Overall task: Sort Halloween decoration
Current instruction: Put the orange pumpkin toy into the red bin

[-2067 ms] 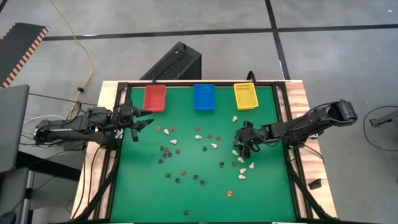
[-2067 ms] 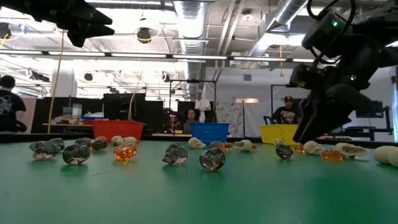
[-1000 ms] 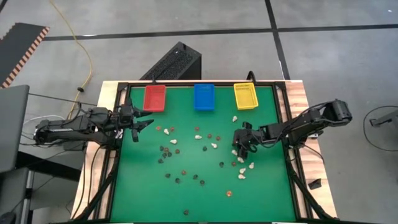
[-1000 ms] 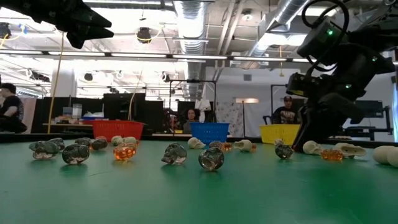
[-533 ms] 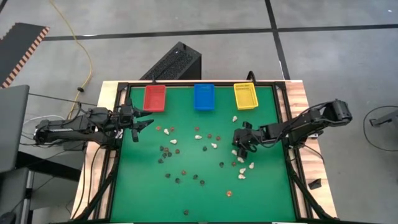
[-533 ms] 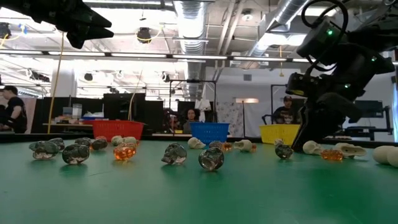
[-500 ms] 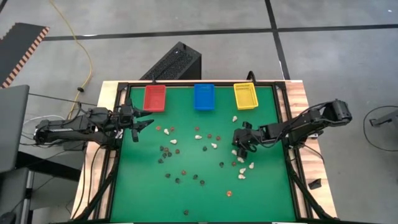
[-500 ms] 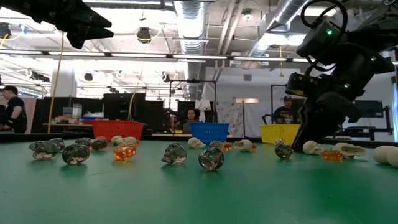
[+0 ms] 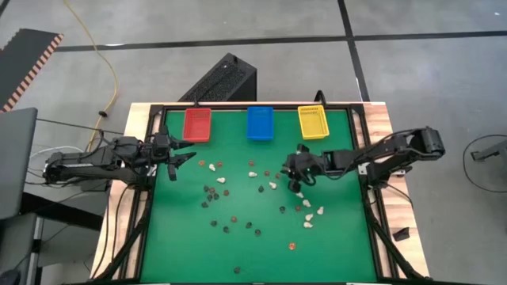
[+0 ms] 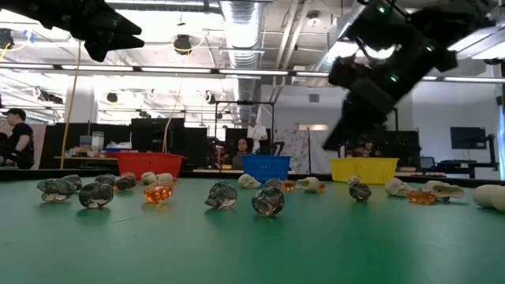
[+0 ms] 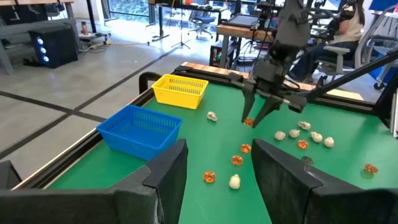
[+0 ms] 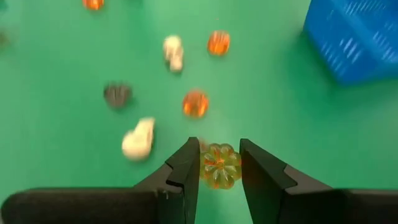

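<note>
While lifted above the green table (image 9: 333,237), right gripper (image 12: 219,167) pinching an orange pumpkin trinket (image 12: 218,165), toward the far edge's blue bin (image 9: 260,123), left gripper (image 9: 184,154) spread, near red bin (image 9: 197,124).

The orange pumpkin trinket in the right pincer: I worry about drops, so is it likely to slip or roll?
The orange pumpkin trinket looks glossy and rounded, so it may slip. The right pincer holds only its sides. Dropped on the green table, it would probably roll.
</note>
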{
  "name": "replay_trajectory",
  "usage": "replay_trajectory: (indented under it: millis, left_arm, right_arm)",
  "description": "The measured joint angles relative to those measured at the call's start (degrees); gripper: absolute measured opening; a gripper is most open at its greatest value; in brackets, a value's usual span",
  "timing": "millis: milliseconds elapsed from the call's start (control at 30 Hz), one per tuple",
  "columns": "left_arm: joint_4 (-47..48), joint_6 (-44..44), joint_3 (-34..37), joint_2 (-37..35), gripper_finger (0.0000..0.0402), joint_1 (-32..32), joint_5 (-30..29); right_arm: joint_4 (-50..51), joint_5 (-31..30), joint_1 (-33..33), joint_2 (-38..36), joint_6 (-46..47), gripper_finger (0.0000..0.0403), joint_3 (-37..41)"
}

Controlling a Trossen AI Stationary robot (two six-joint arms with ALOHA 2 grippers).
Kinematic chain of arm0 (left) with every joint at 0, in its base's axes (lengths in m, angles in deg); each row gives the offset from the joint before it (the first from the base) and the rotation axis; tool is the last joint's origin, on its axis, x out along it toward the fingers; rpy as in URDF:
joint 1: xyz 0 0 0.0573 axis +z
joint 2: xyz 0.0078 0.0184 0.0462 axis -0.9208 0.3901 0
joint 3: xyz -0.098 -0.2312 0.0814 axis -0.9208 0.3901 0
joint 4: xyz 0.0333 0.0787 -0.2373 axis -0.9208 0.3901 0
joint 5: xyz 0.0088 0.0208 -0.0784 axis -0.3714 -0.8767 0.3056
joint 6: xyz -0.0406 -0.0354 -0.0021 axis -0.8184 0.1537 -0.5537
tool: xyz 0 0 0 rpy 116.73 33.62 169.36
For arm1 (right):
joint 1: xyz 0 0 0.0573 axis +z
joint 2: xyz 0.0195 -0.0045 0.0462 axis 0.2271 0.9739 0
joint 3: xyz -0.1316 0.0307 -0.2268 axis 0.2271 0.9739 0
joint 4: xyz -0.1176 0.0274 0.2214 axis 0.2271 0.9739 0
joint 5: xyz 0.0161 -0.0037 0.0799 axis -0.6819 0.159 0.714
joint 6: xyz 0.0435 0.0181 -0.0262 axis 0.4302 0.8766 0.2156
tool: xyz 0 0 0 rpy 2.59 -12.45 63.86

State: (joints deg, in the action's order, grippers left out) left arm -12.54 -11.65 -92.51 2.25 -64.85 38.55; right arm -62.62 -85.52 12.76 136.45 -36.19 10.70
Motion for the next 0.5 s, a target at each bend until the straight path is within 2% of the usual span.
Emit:
replay_trajectory:
  millis: [200,500]
  left_arm:
    - [0.0,1.3,0.0,0.0,0.0169,0.0,0.0]
    - [0.0,2.0,0.0,0.0,0.0169,0.0,-1.3]
  right_arm:
    - [-0.9,-0.1,-3.3,0.0,-3.2,0.0129,-4.3]
    - [-9.8,-0.1,-7.3,0.0,-5.5,0.0128,-6.8]
